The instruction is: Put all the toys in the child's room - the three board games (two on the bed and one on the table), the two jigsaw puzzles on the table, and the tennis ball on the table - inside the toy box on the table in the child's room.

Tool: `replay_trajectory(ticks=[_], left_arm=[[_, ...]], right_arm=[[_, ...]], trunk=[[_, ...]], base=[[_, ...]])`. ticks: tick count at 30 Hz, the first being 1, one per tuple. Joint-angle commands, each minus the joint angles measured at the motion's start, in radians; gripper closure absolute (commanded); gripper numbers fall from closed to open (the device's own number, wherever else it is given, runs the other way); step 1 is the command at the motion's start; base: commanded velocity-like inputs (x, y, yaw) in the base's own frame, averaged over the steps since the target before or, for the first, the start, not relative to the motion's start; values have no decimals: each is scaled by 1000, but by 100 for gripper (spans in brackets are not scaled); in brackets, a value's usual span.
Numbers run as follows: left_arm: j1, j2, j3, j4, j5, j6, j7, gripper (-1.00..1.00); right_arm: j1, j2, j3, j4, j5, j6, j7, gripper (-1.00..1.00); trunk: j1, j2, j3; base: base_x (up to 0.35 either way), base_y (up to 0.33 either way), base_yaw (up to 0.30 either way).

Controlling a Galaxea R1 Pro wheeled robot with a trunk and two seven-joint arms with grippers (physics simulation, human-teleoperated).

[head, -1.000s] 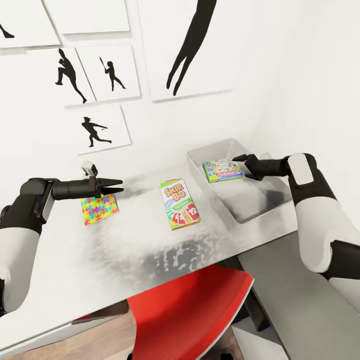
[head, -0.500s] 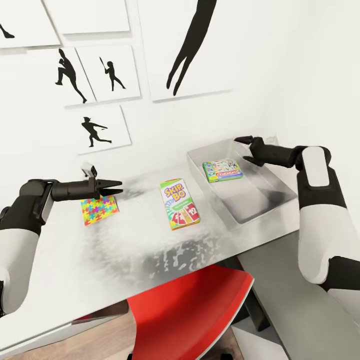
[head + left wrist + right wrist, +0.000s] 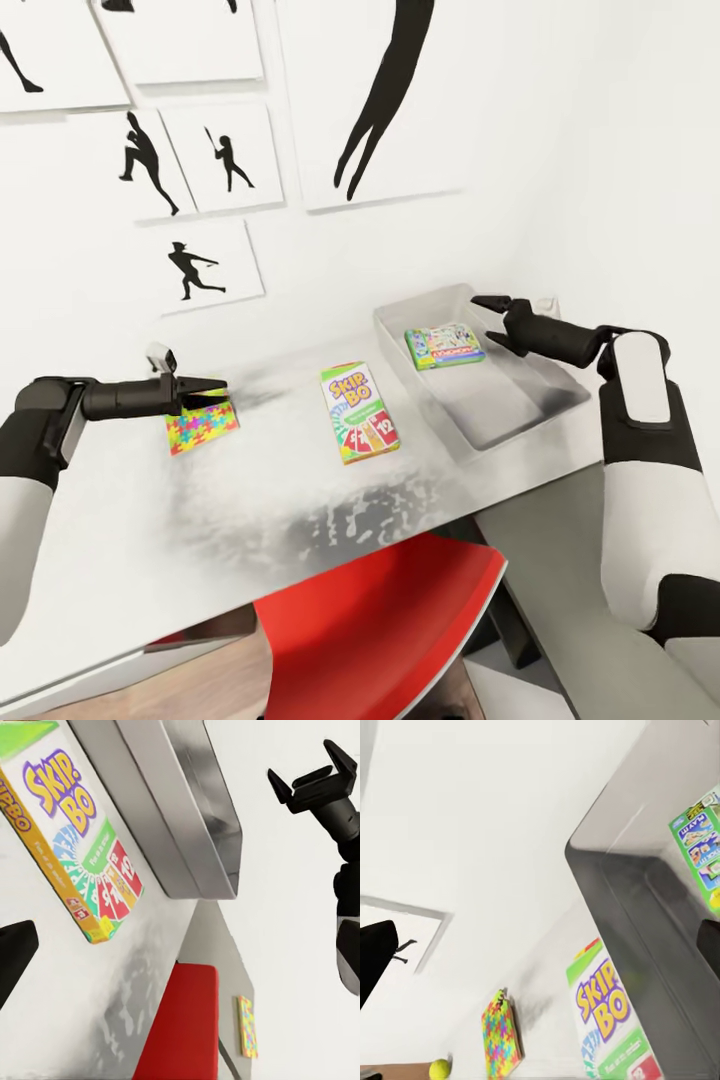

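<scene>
In the head view, the table [image 3: 300,500] is stretching across the middle of the frame, with a red chair [image 3: 390,630] tucked under its near edge at the bottom. The toy box [image 3: 500,400] is sitting right of centre on the table, and a green-edged board game [image 3: 445,345] is lying inside it toward its far end. The right gripper [image 3: 490,318] is hovering over the far right corner of the toy box, its two fingers spread apart and holding nothing; the left wrist view is showing the same gripper [image 3: 313,776] with a clear gap between its fingers.

The SKIP-BO box [image 3: 359,411] is lying flat at the centre of the table, just left of the toy box and not touching it. Further left, a jigsaw puzzle [image 3: 202,428] is lying flat on the table. The left gripper [image 3: 212,388] is hanging just above the puzzle's far edge; its fingers are spread wide apart.

In the right wrist view, the tennis ball [image 3: 439,1069] is sitting at the lower left, near the jigsaw puzzle. Black baseball-player pictures [image 3: 195,265] are hanging on the white wall in the upper left of the head view.
</scene>
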Motion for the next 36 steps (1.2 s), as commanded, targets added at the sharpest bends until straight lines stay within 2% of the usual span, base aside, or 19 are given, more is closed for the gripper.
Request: replay_trajectory(ticks=[1,4,6,9,12,17,18,20,21,22,23,24,26,27,29,36], left_arm=[[8,8,1,0,-1,11,-4,-100],[19,20,2,0,0,11,-4,-100],[28,26,2,1,1,11,-4,-100],[45,28,3,2,1,11,-4,-100],[64,33,4,3,0,11,-4,-100],[87,48,5,3,11,11,-4,-100],[95,56,4,4,29,11,-4,-100],[103,64,3,4,55,11,-4,-100],[115,73,2,4,86,11,-4,-100],[122,77,1,3,101,11,-4,-100],[137,86,0,2,131,11,-4,-100],[146,91,-1,2,143,11,-4,-100],[176,110,-2,-1,174,11,-4,-100],[183,114,-2,-2,178,11,-4,-100],[211,123,-2,-3,189,11,-4,-100],[289,134,-1,-4,198,11,-4,-100]], right_arm=[[28,-1,-1,-33,-9,4,-6,-100],[91,-2,-1,-105,-19,4,-2,-100],[154,-3,-2,-176,-53,4,17,-100],[212,-15,-4,-236,-110,4,50,-100],[282,-57,-2,-294,-179,4,84,-100],[383,-92,-17,-347,-234,4,128,-100],[423,-98,-39,-355,-249,4,157,-100],[463,-102,-71,-361,-261,4,195,-100],[503,-105,-107,-365,-269,4,243,-100],[522,-106,-124,-366,-271,4,268,-100],[560,-108,-155,-368,-275,4,322,-100],[577,-108,-168,-369,-276,4,350,-100],[645,-110,-207,-370,-275,4,453,-100],[661,-110,-215,-371,-275,4,475,-100],[732,-111,-247,-371,-274,4,552,-100],[912,-108,-332,-374,-272,4,713,-100]], trunk=[[1,-2,0],[1,-2,5],[1,-2,8],[1,-2,13],[1,-2,18],[1,-2,26],[1,-2,28],[1,-2,31],[1,-2,33],[1,-2,35],[1,-2,36],[1,-2,38],[1,-2,41],[1,-2,43],[1,-2,46],[1,-2,58]], base=[[0,0,0],[0,0,0],[0,0,0],[0,0,0],[0,0,0],[0,0,0],[0,0,0],[0,0,0],[0,0,0],[0,0,0],[0,0,0],[0,0,0],[0,0,0],[0,0,0],[0,0,0],[0,0,0]])
